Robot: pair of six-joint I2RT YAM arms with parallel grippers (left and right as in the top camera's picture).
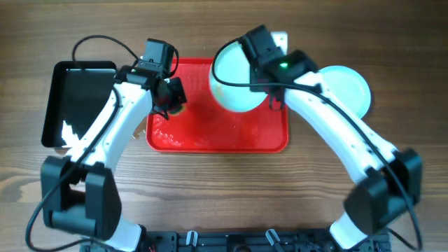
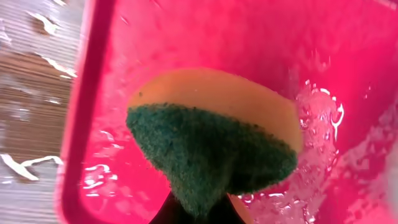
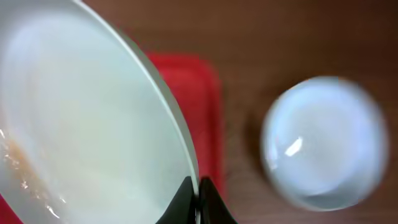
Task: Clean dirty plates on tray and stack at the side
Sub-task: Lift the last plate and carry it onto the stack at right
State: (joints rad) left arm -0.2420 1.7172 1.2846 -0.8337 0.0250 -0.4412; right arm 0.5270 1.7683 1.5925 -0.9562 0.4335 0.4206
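My right gripper is shut on the rim of a pale plate and holds it tilted above the right part of the red tray. A faint brown smear shows on its lower left face. My left gripper is shut on a yellow sponge with a green scouring face, just over the wet left end of the tray. A pale blue bowl lies on the table right of the tray. A second plate is not visible.
A smaller black tray with a white scrap in it lies at the far left. Water beads on the red tray floor. Wet streaks mark the wooden table left of the tray.
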